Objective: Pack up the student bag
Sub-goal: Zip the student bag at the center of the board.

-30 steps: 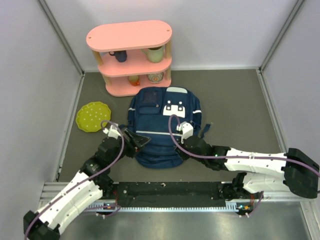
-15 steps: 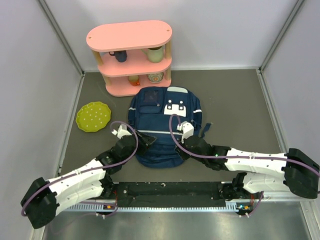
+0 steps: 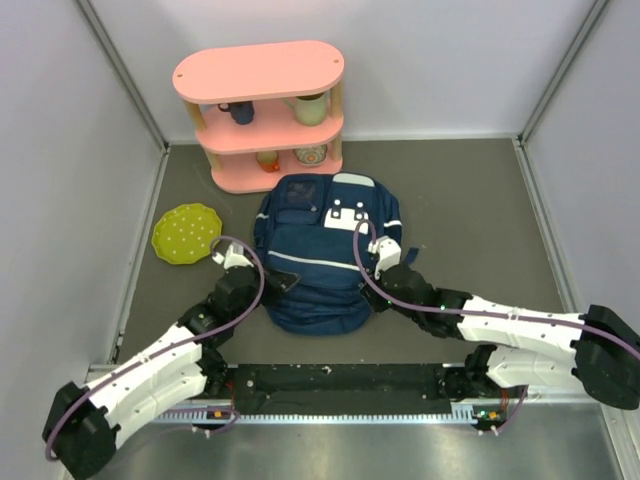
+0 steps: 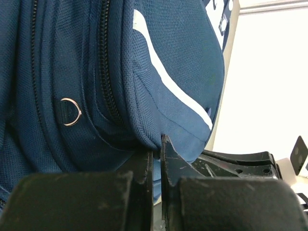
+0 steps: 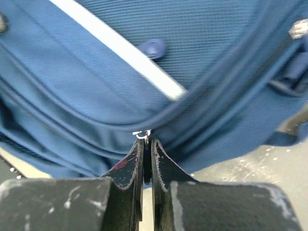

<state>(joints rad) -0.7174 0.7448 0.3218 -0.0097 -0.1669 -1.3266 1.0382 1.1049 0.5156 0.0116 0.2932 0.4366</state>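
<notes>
The student bag (image 3: 320, 250), navy with white stripes and white patches, lies flat in the middle of the table. My left gripper (image 3: 283, 281) is at the bag's left side, shut on a fold of its fabric (image 4: 144, 130) beside a zipper line. My right gripper (image 3: 383, 262) is at the bag's right side. In the right wrist view its jaws are shut on a small metal zipper pull (image 5: 142, 135) on the bag's seam. A small metal ring (image 4: 70, 111) hangs on the bag's side.
A pink three-tier shelf (image 3: 262, 110) holding cups stands behind the bag. A green dotted plate (image 3: 186, 233) lies to the bag's left, close to my left arm. Grey walls close in the left, right and back sides.
My left gripper has closed on the bag's left edge. The right gripper has shifted right and farther back along the bag's side, still shut. The bag's shape has shifted slightly.
</notes>
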